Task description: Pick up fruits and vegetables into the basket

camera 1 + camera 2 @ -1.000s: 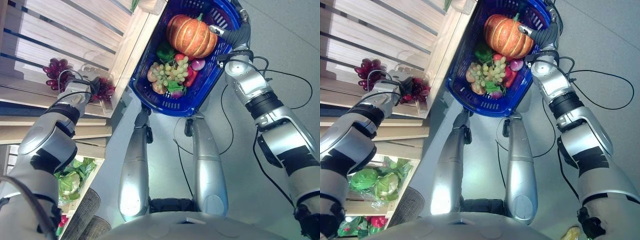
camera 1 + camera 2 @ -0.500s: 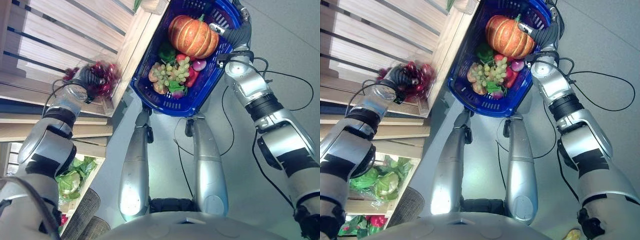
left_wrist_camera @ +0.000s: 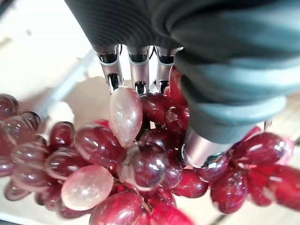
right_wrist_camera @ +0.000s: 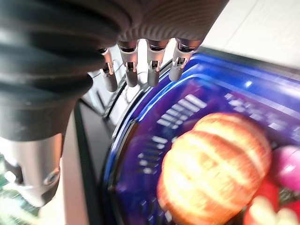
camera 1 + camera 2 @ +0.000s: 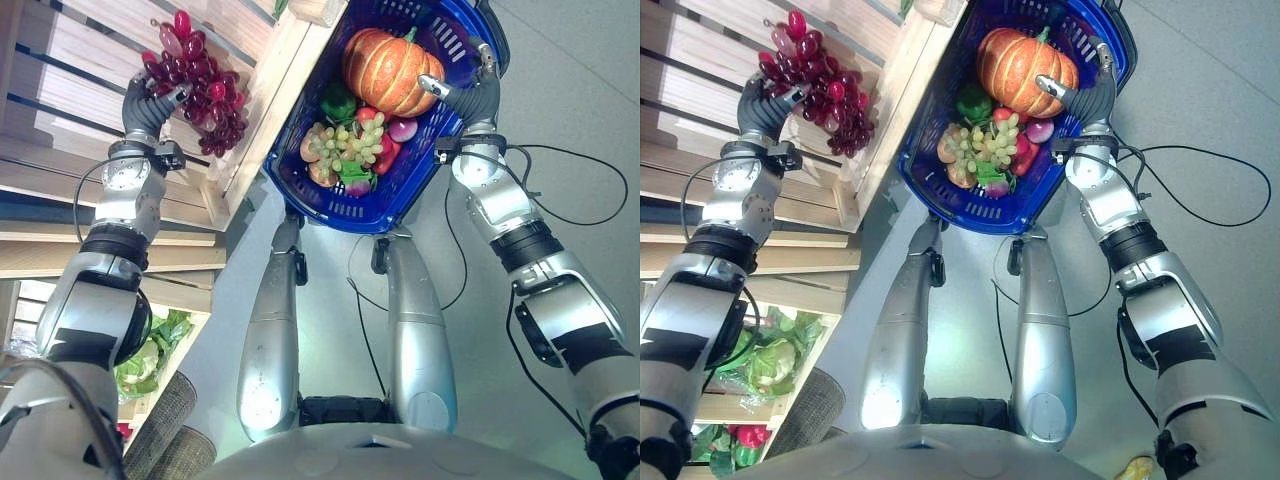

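My left hand (image 5: 148,108) is shut on a bunch of red grapes (image 5: 200,95) and holds it in the air over the wooden shelf, left of the basket. In the left wrist view its fingers (image 3: 133,70) and thumb (image 3: 201,145) pinch into the red grapes (image 3: 136,159). The blue basket (image 5: 345,205) stands before me with a pumpkin (image 5: 392,70), green grapes (image 5: 345,143), a green pepper (image 5: 335,102) and other small produce inside. My right hand (image 5: 470,95) is open at the basket's right rim; its fingers (image 4: 140,70) are by the dark handle (image 4: 89,140).
Slatted wooden shelves (image 5: 250,110) run along the left, their corner close to the basket's left wall. Lower shelves hold green cabbages (image 5: 150,350) and red peppers (image 5: 740,440). A woven bin (image 5: 165,430) stands at the lower left. Grey floor lies to the right.
My left hand lifted the red grapes off the shelf, up and away from me. The basket and right hand barely shifted.
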You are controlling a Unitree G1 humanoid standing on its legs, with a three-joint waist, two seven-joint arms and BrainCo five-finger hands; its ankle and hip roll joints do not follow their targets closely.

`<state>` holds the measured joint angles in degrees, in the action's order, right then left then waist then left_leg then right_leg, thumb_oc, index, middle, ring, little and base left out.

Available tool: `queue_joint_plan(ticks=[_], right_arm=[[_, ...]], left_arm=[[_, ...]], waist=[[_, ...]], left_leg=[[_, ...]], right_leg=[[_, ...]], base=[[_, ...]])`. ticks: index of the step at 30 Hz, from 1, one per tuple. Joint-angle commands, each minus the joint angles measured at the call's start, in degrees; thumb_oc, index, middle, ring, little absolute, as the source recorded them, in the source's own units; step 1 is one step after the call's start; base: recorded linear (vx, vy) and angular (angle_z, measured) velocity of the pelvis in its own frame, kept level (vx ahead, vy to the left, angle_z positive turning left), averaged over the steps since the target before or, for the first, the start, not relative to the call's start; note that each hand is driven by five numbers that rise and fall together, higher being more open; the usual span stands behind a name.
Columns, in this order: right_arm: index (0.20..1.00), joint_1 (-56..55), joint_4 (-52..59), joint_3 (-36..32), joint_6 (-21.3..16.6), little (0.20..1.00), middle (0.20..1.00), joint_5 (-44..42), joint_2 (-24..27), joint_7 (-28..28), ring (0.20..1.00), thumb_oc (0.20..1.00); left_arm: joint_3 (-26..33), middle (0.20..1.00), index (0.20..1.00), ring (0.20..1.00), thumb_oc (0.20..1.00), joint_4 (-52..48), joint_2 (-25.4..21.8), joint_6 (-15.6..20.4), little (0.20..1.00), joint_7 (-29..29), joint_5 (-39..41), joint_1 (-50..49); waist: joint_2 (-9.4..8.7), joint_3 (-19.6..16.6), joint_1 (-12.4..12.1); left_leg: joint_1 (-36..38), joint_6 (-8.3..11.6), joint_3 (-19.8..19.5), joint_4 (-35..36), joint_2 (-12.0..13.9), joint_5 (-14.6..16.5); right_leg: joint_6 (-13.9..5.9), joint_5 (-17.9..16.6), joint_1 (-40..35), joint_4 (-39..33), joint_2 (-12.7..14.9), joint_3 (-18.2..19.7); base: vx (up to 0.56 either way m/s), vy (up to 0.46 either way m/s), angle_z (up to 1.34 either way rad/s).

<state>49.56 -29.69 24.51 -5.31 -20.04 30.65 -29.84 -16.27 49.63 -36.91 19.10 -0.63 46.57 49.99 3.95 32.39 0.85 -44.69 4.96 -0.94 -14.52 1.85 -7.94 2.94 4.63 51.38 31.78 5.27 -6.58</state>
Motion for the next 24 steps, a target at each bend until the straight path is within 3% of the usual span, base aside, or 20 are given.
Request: queue_joint_plan(ticks=[1,8,12,17,24], right_arm=[[1.0,-3.4,8.5,-0.8,-6.1,1.0,1.0,4.3,-0.4,4.4,1.0,1.0],[1.0,-5.8,16.0,0.0,-8.5,1.0,1.0,8.0,-1.5,11.5,1.0,1.0],[1.0,-6.3,19.5,0.5,-8.8,1.0,1.0,10.6,-2.3,14.0,1.0,1.0],[1.0,-5.2,21.6,1.2,-7.6,1.0,1.0,11.7,-2.8,16.2,1.0,1.0],[1.0,-3.7,24.6,2.1,-6.7,1.0,1.0,11.8,-3.0,18.5,1.0,1.0]], left_arm=[[6.2,0.2,0.2,0.2,0.2,-5.3,0.9,8.6,0.2,1.9,4.6,-1.1],[7.3,0.2,0.2,0.2,0.2,-14.8,3.9,13.8,0.2,5.8,3.7,-2.2],[6.8,0.2,0.2,0.2,0.2,-21.6,6.8,14.8,0.2,7.2,1.0,-2.6],[5.5,0.2,0.2,0.2,0.2,-28.7,8.8,13.5,0.2,7.9,-2.2,-2.5],[3.0,0.2,0.2,0.2,0.2,-36.8,10.4,9.3,0.2,13.3,-1.3,-2.2]], waist=[[-0.42,-2.6,0.5],[-0.69,-2.6,0.6],[-0.7,-2.6,0.4],[-0.7,-2.6,0.1],[-0.86,-2.6,-0.1]], left_leg=[[0.2,-2.23,1.7,-6.1,-2.0,6.7],[0.5,-2.28,1.8,-6.0,-2.1,6.9],[0.5,-2.43,1.7,-6.1,-2.3,7.1],[0.7,-2.54,1.7,-6.1,-2.5,7.2],[0.6,-2.76,1.6,-6.2,-2.6,7.2]], right_leg=[[-5.71,-2.7,-3.8,-6.7,-1.0,0.9],[-5.95,-2.6,-4.3,-7.1,-0.7,0.8],[-6.1,-2.8,-4.4,-7.4,-0.4,0.7],[-6.21,-3.0,-4.9,-7.7,-0.1,0.5],[-6.26,-3.5,-5.1,-8.1,0.0,0.3]], base=[[0.0,0.0,0.0],[0.0,0.0,0.0],[0.0,0.0,0.0],[0.0,-0.007,0.0],[0.0,-0.018,0.01]])
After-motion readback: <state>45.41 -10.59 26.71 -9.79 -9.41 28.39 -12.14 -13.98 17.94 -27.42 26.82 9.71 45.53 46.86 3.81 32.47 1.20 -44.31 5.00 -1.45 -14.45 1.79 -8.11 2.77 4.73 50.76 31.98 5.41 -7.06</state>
